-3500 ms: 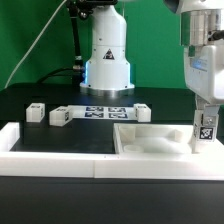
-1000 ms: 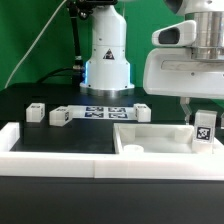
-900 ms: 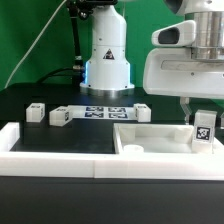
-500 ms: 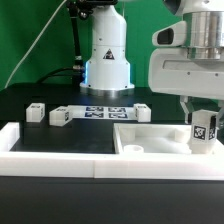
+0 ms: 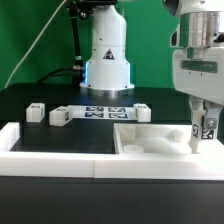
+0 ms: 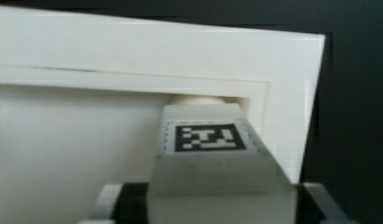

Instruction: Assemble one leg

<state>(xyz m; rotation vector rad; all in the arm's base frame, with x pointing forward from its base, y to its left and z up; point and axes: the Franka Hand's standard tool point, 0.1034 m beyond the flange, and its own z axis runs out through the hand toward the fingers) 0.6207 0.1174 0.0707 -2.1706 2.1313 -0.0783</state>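
1. White plastic rectangular leg [image 5: 207, 133], tagged, stood pinched between my fingers [image 5: 196, 111], over the wide white slab's [image 5: 150, 142] corner.
2. I judged it needed holding upright, then turning to screw it in.

Legs: four in total. One leg [image 5: 206, 134] [image 6: 209, 150] stands at the exterior view's right, over the slab. Three loose legs lie farther back: first [image 5: 37, 112], second [image 5: 60, 116], third [image 5: 142, 112]. White slab [image 5: 150, 143]: one. Marker board [image 5: 107, 111]: one.
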